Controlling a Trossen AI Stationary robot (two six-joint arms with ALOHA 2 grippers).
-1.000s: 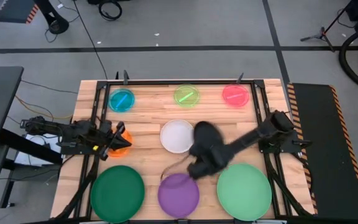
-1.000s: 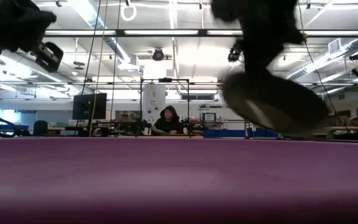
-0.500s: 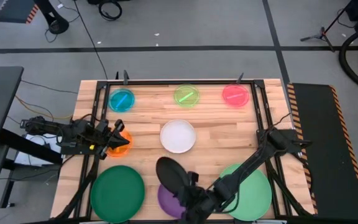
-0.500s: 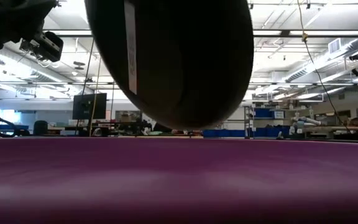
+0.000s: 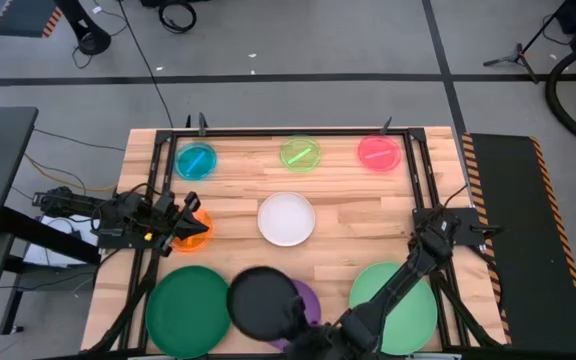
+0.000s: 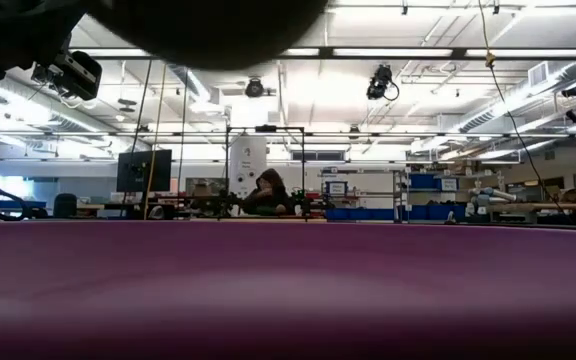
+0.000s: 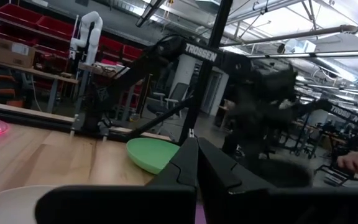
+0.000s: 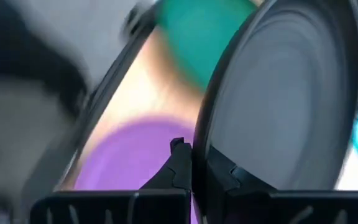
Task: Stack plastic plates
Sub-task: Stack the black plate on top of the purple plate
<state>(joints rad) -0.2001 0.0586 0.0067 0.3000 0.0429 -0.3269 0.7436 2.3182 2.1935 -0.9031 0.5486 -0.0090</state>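
My right gripper [image 5: 303, 322] is shut on the black plate [image 5: 261, 302], which it carries over the left part of the purple plate [image 5: 308, 297], close to the dark green plate [image 5: 188, 308]. In the low view the black plate [image 6: 198, 20] hangs at the top and the purple plate [image 6: 288, 290] fills the foreground. My left gripper [image 5: 181, 228] waits shut over the orange plate [image 5: 197, 230]; it does not touch it. The white plate [image 5: 286, 219], light green plate [image 5: 393, 308] and small blue [image 5: 196, 160], green [image 5: 300, 153] and pink [image 5: 379, 152] plates lie flat on the table. My right gripper pinches the black plate's rim [image 8: 199, 146] between its two fingers, one finger on each face. The fingers [image 8: 182, 163] come from the table's right and near side. The plate is lifted clear above the purple plate [image 8: 129, 155] and looks nearly round from above.
The three small plates line the far edge and the three large ones the near edge. The white plate sits mid-table with bare wood around it. A black frame [image 5: 158, 170] borders the table. A person [image 6: 271, 192] sits far behind it.
My right gripper has carried the black plate from beside the white plate toward the table's near edge and then leftward, across the purple plate. The plate has turned from a steep tilt to nearly level and now overlaps the purple plate's left side.
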